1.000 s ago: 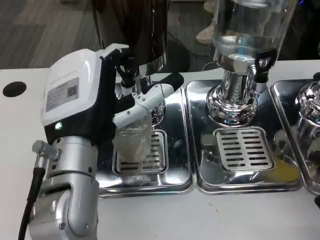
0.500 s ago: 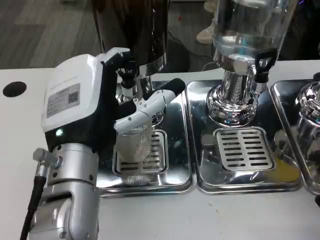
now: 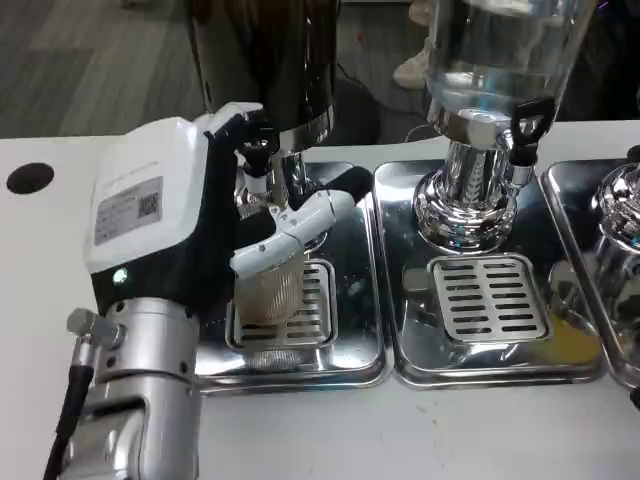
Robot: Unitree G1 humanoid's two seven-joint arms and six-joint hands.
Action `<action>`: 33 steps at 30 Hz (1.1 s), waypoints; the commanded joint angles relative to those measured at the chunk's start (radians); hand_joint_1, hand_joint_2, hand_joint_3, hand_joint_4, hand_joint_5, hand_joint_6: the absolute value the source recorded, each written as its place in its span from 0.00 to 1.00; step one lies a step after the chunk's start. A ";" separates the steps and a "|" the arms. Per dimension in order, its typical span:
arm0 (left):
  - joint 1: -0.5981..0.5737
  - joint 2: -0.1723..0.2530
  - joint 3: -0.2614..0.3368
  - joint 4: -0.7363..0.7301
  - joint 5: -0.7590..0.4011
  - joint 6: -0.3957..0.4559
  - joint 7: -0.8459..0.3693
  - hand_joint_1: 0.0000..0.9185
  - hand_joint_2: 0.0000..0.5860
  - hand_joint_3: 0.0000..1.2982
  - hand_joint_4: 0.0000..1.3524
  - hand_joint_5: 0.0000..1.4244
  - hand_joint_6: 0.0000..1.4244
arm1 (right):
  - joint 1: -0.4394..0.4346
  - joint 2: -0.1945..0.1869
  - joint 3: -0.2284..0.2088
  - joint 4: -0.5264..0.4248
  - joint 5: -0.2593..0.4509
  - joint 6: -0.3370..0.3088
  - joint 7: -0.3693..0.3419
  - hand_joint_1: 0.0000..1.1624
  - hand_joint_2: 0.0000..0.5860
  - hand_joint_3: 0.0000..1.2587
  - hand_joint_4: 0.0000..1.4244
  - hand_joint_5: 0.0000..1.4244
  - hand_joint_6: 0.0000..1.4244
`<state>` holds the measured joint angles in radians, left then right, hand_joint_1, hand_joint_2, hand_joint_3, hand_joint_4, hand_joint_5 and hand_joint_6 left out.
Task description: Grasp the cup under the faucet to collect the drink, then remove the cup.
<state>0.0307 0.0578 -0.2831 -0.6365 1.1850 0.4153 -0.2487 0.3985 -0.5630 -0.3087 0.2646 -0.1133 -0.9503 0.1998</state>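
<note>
Working the dark dispenser's faucet with my left hand (image 3: 190, 225), fingers (image 3: 300, 222) at its lever. The clear cup sits upright on the slotted grate (image 3: 312, 310) of the left steel drip tray (image 3: 355, 345), right beneath the dark dispenser's faucet (image 3: 255, 160).

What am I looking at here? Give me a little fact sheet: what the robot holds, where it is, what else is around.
Left robot hand: holds the dark dispenser's faucet lever
Cup: clear, upright, on the left tray's grille, under the dark dispenser's faucet
Left tray: shiny metal
Middle tray: slotted grille, clear dispenser standing on it
Table: white
</note>
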 commanded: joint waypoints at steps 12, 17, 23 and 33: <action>0.051 0.001 -0.020 -0.004 -0.013 -0.016 -0.022 0.05 0.11 0.29 0.24 0.58 0.70 | 0.016 -0.013 -0.010 -0.021 0.006 -0.009 0.002 0.44 0.50 0.23 0.14 0.11 0.00; 0.066 0.001 -0.019 -0.019 -0.007 -0.019 -0.022 0.05 0.11 0.29 0.24 0.58 0.71 | 0.023 -0.011 -0.008 -0.033 0.008 -0.006 0.003 0.44 0.50 0.23 0.14 0.11 0.00; 0.067 -0.002 -0.017 -0.026 -0.009 -0.022 -0.025 0.05 0.11 0.29 0.24 0.58 0.71 | 0.035 -0.010 -0.011 -0.044 0.012 -0.006 0.003 0.44 0.50 0.23 0.14 0.11 0.00; 0.068 -0.004 -0.019 -0.029 -0.006 -0.023 -0.024 0.05 0.11 0.29 0.24 0.58 0.71 | 0.046 -0.011 -0.016 -0.043 0.019 -0.012 0.003 0.44 0.50 0.23 0.14 0.11 0.00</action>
<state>0.0733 0.0554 -0.2888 -0.6683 1.1859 0.4015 -0.2428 0.4369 -0.5631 -0.3113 0.2298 -0.1095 -0.9503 0.1999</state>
